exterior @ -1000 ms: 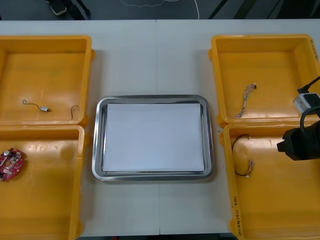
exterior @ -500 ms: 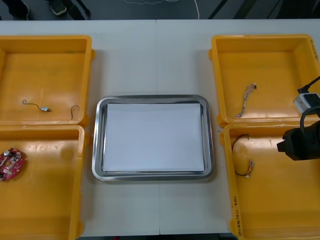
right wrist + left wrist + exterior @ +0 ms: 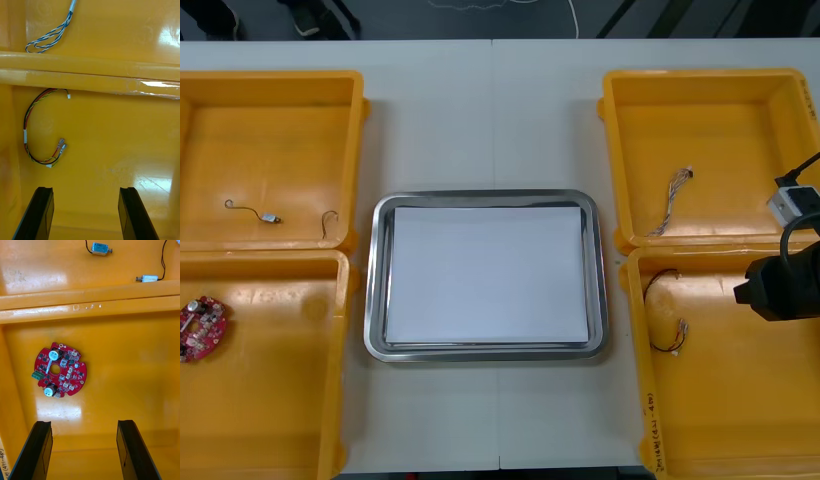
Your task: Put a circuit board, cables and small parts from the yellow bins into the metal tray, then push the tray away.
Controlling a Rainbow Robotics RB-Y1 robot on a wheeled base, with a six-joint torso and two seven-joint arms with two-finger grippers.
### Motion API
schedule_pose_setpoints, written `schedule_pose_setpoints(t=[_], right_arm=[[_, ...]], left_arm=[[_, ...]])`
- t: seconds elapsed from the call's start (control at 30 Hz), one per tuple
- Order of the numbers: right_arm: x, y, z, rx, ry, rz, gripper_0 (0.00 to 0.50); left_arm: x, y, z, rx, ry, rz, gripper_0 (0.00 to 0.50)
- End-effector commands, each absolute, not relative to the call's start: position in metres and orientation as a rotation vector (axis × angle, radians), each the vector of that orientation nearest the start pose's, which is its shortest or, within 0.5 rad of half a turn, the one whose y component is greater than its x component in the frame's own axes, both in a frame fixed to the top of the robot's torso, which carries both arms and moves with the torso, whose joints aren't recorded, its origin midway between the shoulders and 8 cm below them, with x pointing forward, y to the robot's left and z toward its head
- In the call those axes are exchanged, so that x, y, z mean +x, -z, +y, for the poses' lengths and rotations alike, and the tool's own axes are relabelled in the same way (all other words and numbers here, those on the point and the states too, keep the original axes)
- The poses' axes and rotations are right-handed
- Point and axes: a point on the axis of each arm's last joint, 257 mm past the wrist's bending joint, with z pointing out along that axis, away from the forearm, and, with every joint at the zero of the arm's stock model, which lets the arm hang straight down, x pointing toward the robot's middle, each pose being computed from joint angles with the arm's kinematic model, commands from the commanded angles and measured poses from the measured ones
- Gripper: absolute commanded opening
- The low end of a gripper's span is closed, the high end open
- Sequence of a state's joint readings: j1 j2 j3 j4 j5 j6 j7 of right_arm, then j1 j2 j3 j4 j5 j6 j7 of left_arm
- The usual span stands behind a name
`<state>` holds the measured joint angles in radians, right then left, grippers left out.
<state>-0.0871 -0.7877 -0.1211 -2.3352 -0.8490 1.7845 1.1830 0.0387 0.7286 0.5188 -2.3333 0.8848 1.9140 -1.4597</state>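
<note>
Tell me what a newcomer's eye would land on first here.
The metal tray, white inside and holding nothing, sits mid-table between four yellow bins. A round red circuit board lies in the near left bin, with the open left gripper above that bin. The open right gripper hangs over the near right bin, by a red and yellow cable.

The metal tray (image 3: 375, 280) sat mid-table (image 3: 480, 110), two bins on each side. Left side: small metal parts (image 3: 271, 218) in the far left bin (image 3: 270, 80), the circuit board (image 3: 201, 328) in the near left bin (image 3: 340, 400) by its outer wall, the left gripper (image 3: 84, 422) above it. Right side: a twisted cable (image 3: 667, 205) in the far right bin (image 3: 700, 76), a multi-wire cable (image 3: 667, 315) in the near right bin (image 3: 645, 400) by its tray-side wall, the right gripper (image 3: 85, 189) above that bin.
</note>
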Motion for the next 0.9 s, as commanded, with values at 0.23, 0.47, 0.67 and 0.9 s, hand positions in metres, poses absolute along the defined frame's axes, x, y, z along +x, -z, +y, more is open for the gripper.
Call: schedule_pose_setpoints(t=[0.23, 0.47, 0.67, 0.9], right_arm=[[0.3588, 0.1849, -0.3099, -0.088, -0.042, 2.641, 0.5], [0.3588, 0.1849, -0.3099, -0.088, -0.042, 2.641, 0.5], [0.3588, 0.1849, -0.3099, -0.088, -0.042, 2.641, 0.5], [0.3588, 0.1849, -0.3099, -0.088, -0.042, 2.641, 0.5]], left_arm=[[0.3163, 0.1759, 0.3997, -0.021, -0.054, 2.672, 0.5], [0.3163, 0.1759, 0.3997, -0.021, -0.054, 2.672, 0.5], [0.3163, 0.1759, 0.3997, -0.021, -0.054, 2.672, 0.5], [0.3163, 0.1759, 0.3997, -0.021, -0.054, 2.672, 0.5]])
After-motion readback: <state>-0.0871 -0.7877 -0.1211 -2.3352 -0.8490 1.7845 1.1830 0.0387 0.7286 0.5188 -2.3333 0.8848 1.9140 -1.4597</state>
